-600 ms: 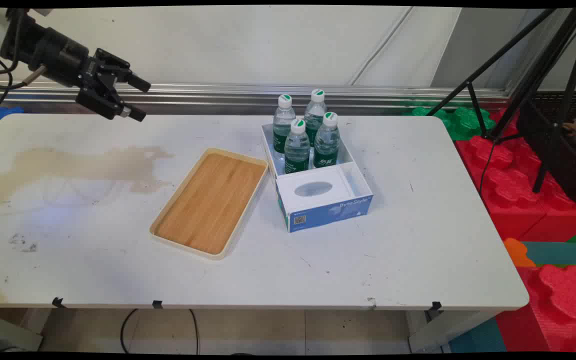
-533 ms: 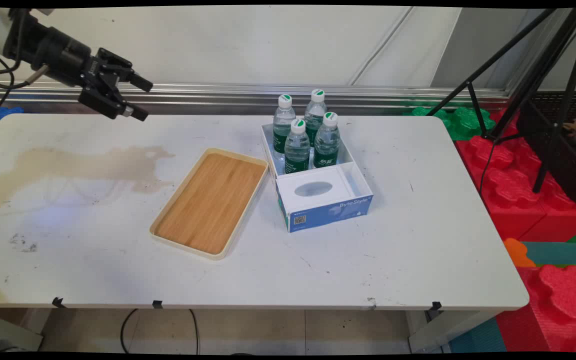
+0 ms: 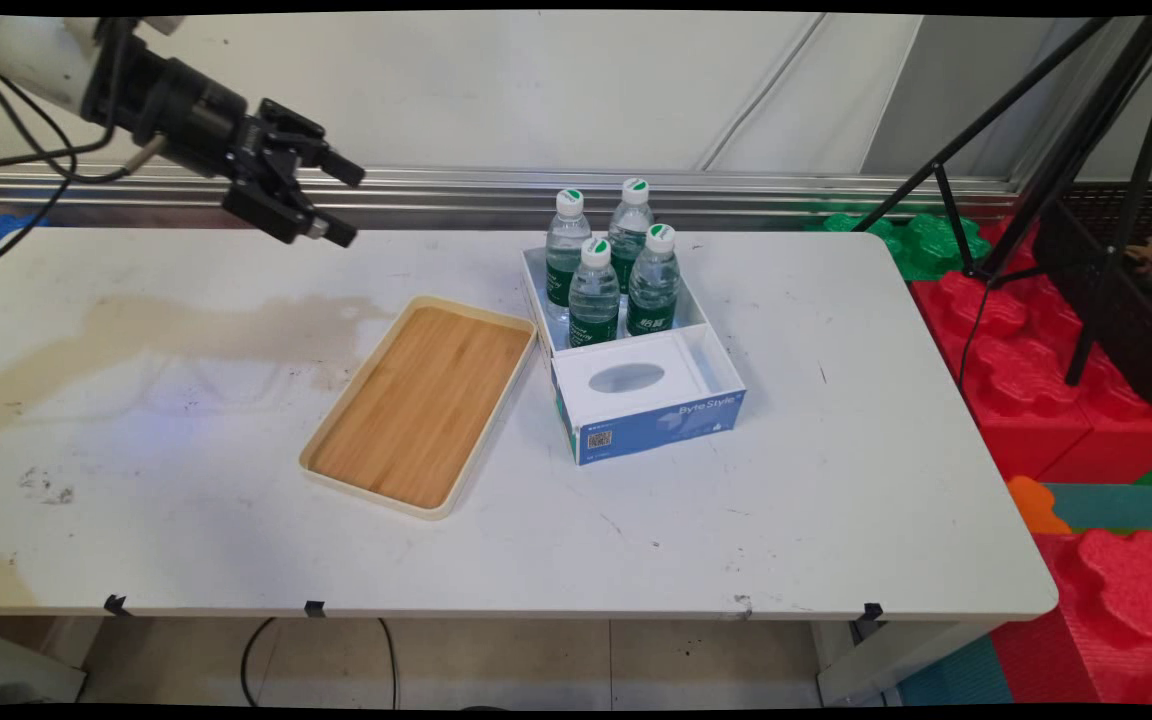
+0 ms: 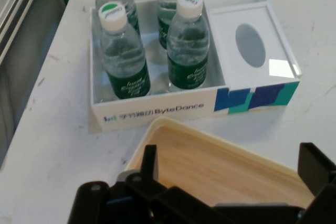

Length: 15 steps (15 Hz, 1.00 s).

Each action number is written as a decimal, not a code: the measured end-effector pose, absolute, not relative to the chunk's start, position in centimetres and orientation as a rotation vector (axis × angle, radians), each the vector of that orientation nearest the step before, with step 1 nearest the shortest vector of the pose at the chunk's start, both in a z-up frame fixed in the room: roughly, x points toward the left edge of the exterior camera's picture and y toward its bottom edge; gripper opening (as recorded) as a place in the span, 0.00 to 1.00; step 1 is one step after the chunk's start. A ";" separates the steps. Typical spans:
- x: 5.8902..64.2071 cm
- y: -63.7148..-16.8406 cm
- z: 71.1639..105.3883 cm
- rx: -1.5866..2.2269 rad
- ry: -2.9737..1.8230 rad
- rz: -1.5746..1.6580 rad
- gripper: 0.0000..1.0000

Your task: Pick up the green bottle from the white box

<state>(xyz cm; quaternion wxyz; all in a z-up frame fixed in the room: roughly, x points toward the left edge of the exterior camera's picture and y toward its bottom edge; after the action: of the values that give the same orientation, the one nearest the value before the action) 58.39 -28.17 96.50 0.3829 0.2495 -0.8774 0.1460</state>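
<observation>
White table (image 3: 836, 480) shadowed by the arm (brown, left side); red foam blocks (image 3: 1086, 400) beside.

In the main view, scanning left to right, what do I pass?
gripper, open, above the table's far left → wooden tray → white box holding four water bottles → black tripod beyond the table's right end.
</observation>
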 end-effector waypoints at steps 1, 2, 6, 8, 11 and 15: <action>57.7 -28.5 96.3 0.625 -2.240 0.370 1.00; 57.3 -28.7 96.2 0.618 -2.241 0.369 1.00; 54.4 -30.3 95.0 0.579 -2.255 0.362 1.00; 52.9 -31.2 94.3 0.564 -2.261 0.358 1.00; 50.4 -32.9 92.8 0.552 -2.269 0.352 1.00; 47.5 -35.2 91.0 0.556 -2.274 0.347 1.00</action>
<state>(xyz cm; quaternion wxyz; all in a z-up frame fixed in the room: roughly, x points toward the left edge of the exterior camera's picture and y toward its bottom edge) 47.55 -35.19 91.00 0.3780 0.2174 -0.8896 0.1356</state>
